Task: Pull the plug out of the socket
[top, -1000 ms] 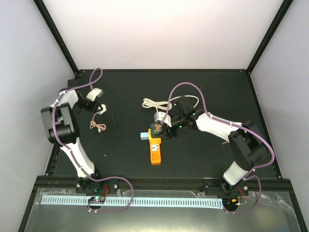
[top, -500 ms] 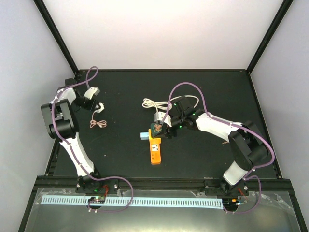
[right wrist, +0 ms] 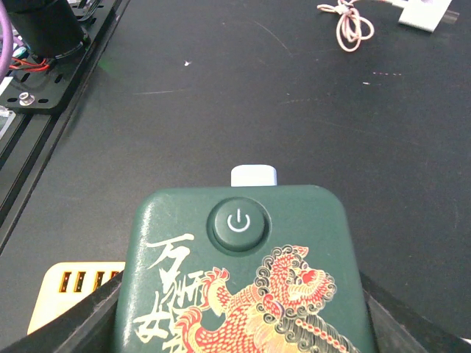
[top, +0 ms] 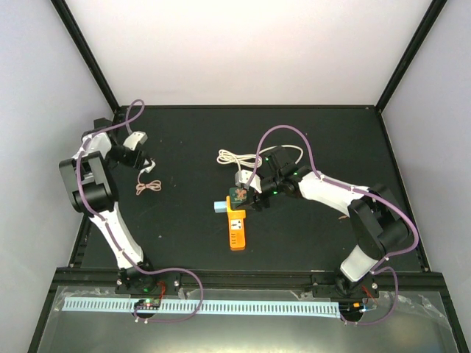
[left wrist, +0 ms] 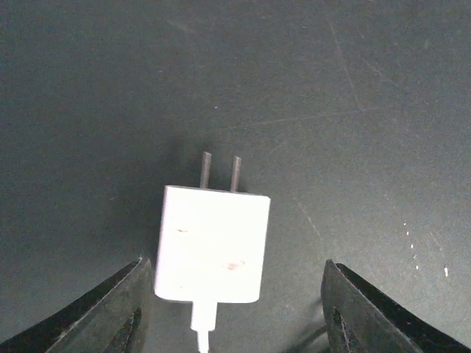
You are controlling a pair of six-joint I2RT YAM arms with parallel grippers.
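The white plug (left wrist: 213, 246) lies flat on the black table with its two prongs pointing away, between the wide-apart fingers of my left gripper (left wrist: 235, 294), which is open. Its thin cream cord trails to a small coil (top: 147, 187) at the far left. The orange socket (top: 236, 228) lies at the table's middle, well apart from the plug. My right gripper (right wrist: 239, 312) is shut on the dark green cube (right wrist: 239, 272) with the red lion print, which sits at the socket's far end (right wrist: 73, 294).
A light blue block (top: 219, 207) pokes out to the left of the green cube. A white cord (top: 235, 157) lies coiled just behind the cube. The left arm (top: 92, 184) stands near the table's left edge.
My left gripper has opened and let go of the plug, and its wrist has drawn back toward the far left corner. The right arm, cube and socket have not moved.
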